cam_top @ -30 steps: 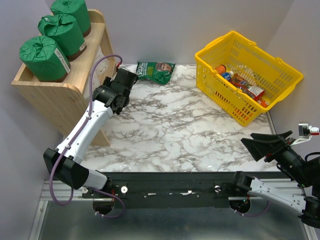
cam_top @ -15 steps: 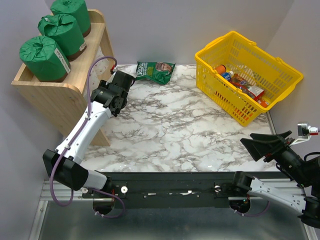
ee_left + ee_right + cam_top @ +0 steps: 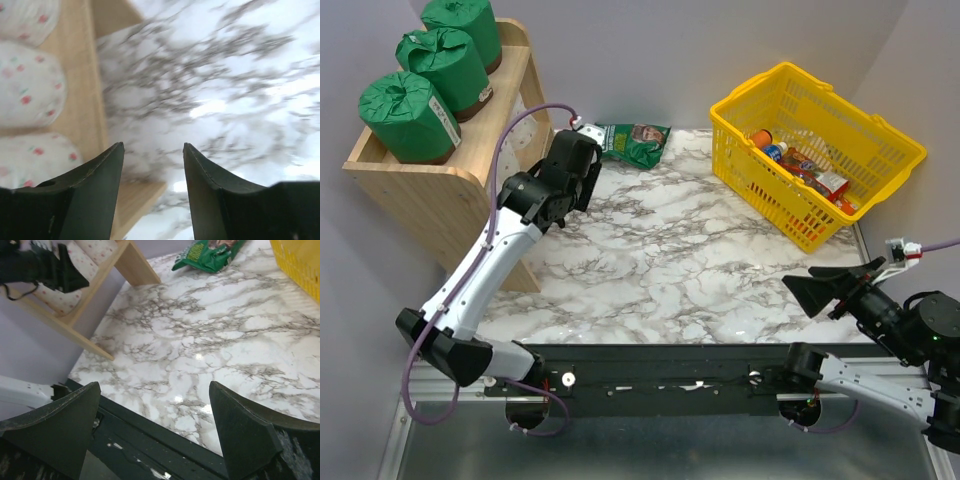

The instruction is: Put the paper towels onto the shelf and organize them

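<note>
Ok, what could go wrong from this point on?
1. The left hand sits open and empty close beside the shelf; a swing toward it could knock the white rolls on the lower tier.
2. Its purple cable loops by the shelf's side panel and might snag.
3. A jolt to the shelf could topple the green rolls on the top tray.

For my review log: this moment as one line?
left gripper: open, empty, by shelf lower tier | right gripper: open, empty | green rolls: three on top tray | white rolls: three on lower tier
</note>
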You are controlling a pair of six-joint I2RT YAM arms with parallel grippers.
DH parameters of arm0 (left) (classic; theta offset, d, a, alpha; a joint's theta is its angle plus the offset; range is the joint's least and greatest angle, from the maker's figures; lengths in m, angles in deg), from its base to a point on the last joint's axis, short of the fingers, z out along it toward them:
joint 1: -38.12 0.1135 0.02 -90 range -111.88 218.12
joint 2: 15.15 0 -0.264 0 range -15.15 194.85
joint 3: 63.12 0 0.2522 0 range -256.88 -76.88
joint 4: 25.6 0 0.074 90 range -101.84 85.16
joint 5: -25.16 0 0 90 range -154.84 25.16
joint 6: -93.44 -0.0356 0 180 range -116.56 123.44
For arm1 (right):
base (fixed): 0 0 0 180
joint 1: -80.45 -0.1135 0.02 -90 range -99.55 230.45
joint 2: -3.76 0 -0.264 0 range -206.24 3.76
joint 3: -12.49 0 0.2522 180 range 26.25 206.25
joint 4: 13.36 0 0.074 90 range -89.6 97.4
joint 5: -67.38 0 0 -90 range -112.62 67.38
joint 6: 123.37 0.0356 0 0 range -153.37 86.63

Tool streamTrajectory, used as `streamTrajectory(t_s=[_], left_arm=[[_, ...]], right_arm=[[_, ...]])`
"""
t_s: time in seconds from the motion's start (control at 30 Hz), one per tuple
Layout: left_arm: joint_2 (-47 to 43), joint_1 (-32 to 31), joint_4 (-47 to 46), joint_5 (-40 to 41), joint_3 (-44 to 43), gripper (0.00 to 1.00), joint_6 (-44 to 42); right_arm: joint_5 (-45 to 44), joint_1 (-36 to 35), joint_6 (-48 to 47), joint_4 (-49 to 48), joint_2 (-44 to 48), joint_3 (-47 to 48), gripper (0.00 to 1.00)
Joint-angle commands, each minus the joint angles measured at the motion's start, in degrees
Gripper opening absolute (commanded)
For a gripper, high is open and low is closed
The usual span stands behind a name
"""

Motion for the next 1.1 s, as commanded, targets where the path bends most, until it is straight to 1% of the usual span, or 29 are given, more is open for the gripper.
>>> streamTrajectory(t_s=[0.0,0.03,0.07,0.1,0.13,0.17,0.27,0.33,0.4,0.43,0.47,0.5,0.57,0.63,0.73,0.97,1.07], left_arm=[[-6.52,-2.21,-12.21,-22.4,0.9,0.66,3.31],[-9.41,-2.21,-15.02,-28.17,2.48,0.71,4.97],[-10.92,-2.3,-20.53,-30.75,5.89,0.77,5.95],[-12.5,-2.39,-23.2,-33.13,7.66,0.91,7.09],[-15.39,-2.39,-25.66,-37.24,9.42,0.99,8.32],[-16.72,-2.48,-30.21,-39.37,12.66,0.99,8.85],[-22.26,-2.48,-37.34,-44.9,18.73,0.99,11.3],[-26.46,-2.48,-40.87,-47.38,21.82,0.99,12.8],[-29.37,-2.48,-46.41,-49.05,27.09,0.99,16.57],[-32.0,-2.48,-48.34,-49.23,28.84,0.99,18.07],[-33.24,-2.57,-52.36,-49.5,32.52,0.99,19.56],[-34.3,-2.57,-54.14,-50.45,34.12,0.99,22.54],[-36.68,-2.57,-58.27,-51.08,38.15,0.99,24.75],[-38.08,-2.57,-59.6,-50.9,39.84,0.99,26.69],[-38.7,-2.57,-59.88,-51.43,41.6,0.99,26.26],[-38.44,-2.57,-58.73,-53.1,41.25,0.99,24.76],[-38.27,-2.57,-58.21,-51.44,41.34,0.99,24.85]], right_arm=[[-3.02,0.14,1.07,3.63,-3.28,0.64,1.0],[-3.2,0.05,1.16,3.55,-3.9,1.25,1.0],[-3.64,0.05,2.03,3.72,-4.78,1.61,1.0],[-4.95,0.05,2.3,3.72,-6.09,1.96,1.0],[-5.57,0.05,2.56,3.55,-6.8,2.4,1.0],[-6.18,0.05,2.82,2.94,-7.5,2.4,1.0],[-9.08,0.05,5.19,1.97,-9.88,2.22,1.0],[-9.53,0.05,5.9,1.44,-11.37,2.58,1.0],[-9.97,0.14,7.13,0.04,-11.73,2.67,1.0],[-9.62,0.14,6.52,-1.19,-11.73,2.23,1.0],[-9.18,0.14,3.91,-4.59,-10.95,1.44,1.0],[-8.92,0.14,3.01,-6.28,-10.42,-0.04,1.0],[-9.61,0.05,1.95,-10.14,-8.84,-1.46,1.0],[-10.32,0.14,1.95,-11.74,-7.95,-2.43,1.0],[-11.37,0.14,1.95,-13.06,-6.72,-2.7,1.0],[-12.34,0.05,2.04,-13.33,-5.84,-3.14,1.0],[-12.61,0.05,2.04,-13.42,-6.63,-2.96,1.0]])
